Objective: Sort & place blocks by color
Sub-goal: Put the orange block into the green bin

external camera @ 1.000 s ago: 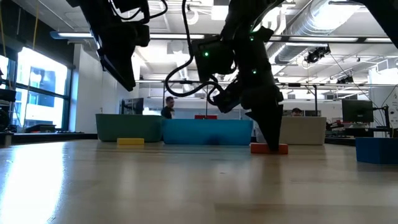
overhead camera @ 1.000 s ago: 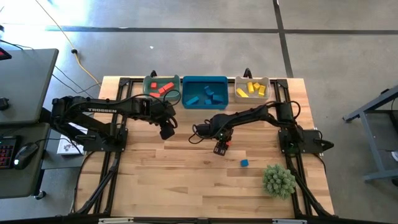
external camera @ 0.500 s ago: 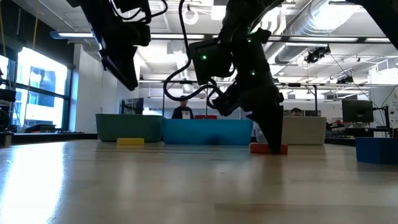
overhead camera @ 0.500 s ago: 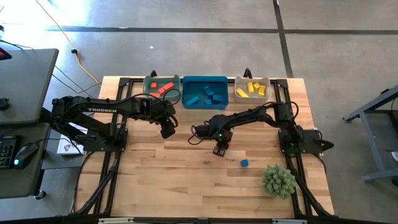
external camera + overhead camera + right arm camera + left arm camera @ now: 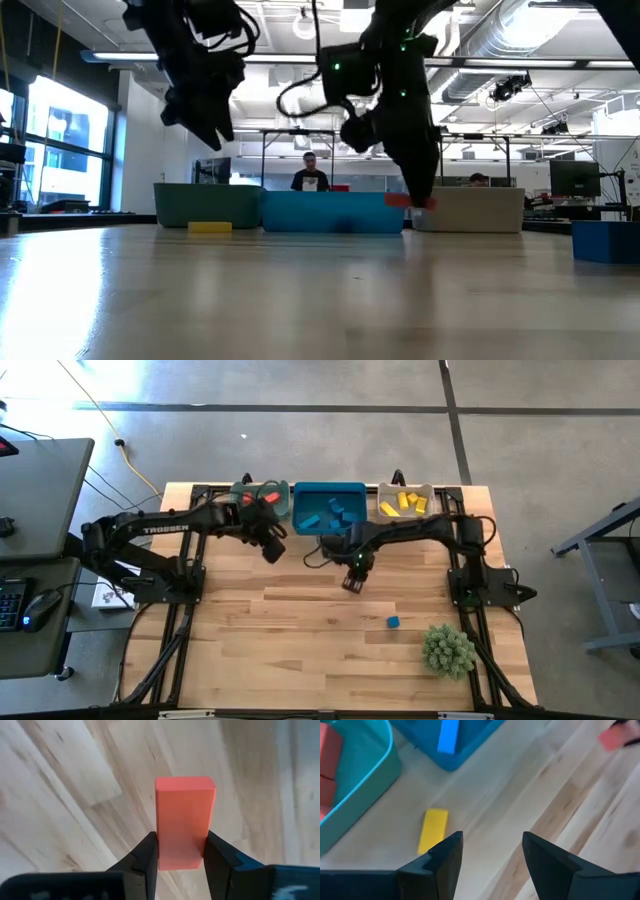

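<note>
My right gripper [image 5: 352,582] hangs over the table's middle, pointing down, shut on a red block [image 5: 185,815], which also shows in the low view [image 5: 410,201]. My left gripper [image 5: 270,547] stands open above a yellow block [image 5: 434,830] that lies flat on the table just in front of the green bin [image 5: 365,785]; nothing is between its fingers. A blue block [image 5: 393,622] lies flat on the table to the near right. The green bin holds red blocks [image 5: 268,494], the blue bin [image 5: 330,508] blue ones, the beige bin [image 5: 405,503] yellow ones. My right gripper pinches the red block's two long sides [image 5: 159,851] between its two fingers, near one end of the block. The fingers [image 5: 216,857] come from above, pointing down, and lie across the block. The block sits about level and clear of the table [image 5: 400,201].
A spiky green plant ball [image 5: 447,650] sits at the near right corner. The three bins stand in a row along the far edge. Bare wood lies in the middle and near part of the table [image 5: 300,650]. A person [image 5: 311,175] shows in the room beyond.
My right gripper has lifted the red block off the table and carried it up and toward the far edge. My left gripper has swung toward the far edge, nearer the green bin, rolling a little, and has stayed open.
</note>
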You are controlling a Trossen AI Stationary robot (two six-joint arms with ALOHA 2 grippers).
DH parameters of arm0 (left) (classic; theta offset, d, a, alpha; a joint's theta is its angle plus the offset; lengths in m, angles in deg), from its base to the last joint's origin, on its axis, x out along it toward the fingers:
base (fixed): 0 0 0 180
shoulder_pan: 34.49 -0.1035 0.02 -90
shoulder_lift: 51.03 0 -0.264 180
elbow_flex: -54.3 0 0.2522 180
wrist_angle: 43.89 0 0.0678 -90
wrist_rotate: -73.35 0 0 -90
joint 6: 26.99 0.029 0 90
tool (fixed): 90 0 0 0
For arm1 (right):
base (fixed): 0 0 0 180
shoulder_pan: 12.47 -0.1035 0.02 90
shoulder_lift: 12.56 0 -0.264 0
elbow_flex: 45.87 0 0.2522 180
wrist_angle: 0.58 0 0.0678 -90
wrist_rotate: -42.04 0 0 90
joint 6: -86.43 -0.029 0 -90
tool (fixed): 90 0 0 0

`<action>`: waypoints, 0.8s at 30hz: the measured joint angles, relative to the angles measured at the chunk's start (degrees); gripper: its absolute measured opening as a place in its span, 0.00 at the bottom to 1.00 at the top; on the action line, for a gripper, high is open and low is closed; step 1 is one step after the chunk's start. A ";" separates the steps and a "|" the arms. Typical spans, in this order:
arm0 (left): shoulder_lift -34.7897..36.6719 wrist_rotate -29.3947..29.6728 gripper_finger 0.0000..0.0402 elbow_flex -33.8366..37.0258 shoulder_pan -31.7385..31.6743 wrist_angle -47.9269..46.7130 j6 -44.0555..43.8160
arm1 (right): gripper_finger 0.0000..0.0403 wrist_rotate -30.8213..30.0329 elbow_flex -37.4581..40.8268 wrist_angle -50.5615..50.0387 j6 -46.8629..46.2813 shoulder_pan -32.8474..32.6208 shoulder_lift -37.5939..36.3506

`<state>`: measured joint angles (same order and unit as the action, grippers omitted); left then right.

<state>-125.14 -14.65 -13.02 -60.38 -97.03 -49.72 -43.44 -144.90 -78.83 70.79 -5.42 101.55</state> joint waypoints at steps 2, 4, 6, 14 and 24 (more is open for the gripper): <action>0.00 -2.59 0.49 0.00 -1.74 2.18 -1.08 | 0.24 0.21 0.08 1.55 0.73 1.28 -2.00; 0.00 -5.25 0.49 0.00 -3.19 4.84 -1.35 | 0.24 0.18 -0.04 3.62 1.52 2.71 -4.19; 0.00 -7.53 0.49 0.00 -4.28 7.79 -1.59 | 0.24 0.18 -0.07 5.27 2.29 4.09 -5.84; 0.00 -10.33 0.49 0.00 -8.23 18.45 -9.66 | 0.24 0.49 -0.07 13.85 7.07 8.48 -12.03; 0.00 -10.35 0.49 0.00 -11.77 28.89 -19.01 | 0.24 -0.62 -0.90 29.32 17.17 12.46 -15.14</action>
<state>-125.14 -25.01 -13.02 -72.15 -68.14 -68.73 -44.06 -145.80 -49.51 87.96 7.04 86.41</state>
